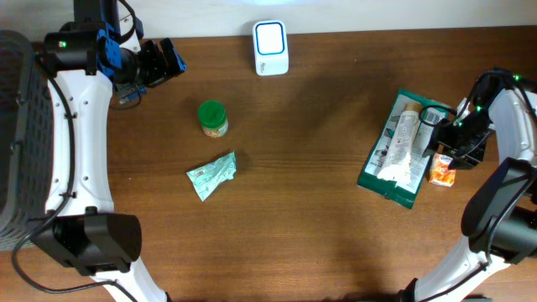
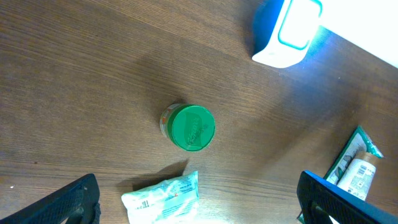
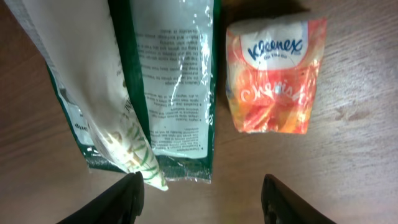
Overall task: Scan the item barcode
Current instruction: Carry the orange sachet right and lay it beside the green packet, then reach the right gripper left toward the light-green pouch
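The white barcode scanner (image 1: 270, 48) with its lit blue face stands at the table's far edge; it also shows in the left wrist view as the scanner (image 2: 287, 31). A green-lidded jar (image 1: 212, 117) (image 2: 191, 127) and a crumpled teal packet (image 1: 211, 174) (image 2: 163, 197) lie left of centre. At the right lies a dark green packet (image 1: 394, 151) (image 3: 180, 81) with a white tube (image 3: 112, 124) on top. An orange Kleenex pack (image 1: 442, 170) (image 3: 273, 78) sits beside it. My right gripper (image 1: 445, 138) (image 3: 202, 205) is open and empty, hovering over bare table between the green packet and the Kleenex pack. My left gripper (image 1: 168, 59) (image 2: 199, 211) is wide open, high at the far left.
A dark mesh basket (image 1: 15, 143) stands off the table's left edge. A white wall runs behind the scanner. Bare wooden tabletop (image 1: 310, 210) spans the middle and front.
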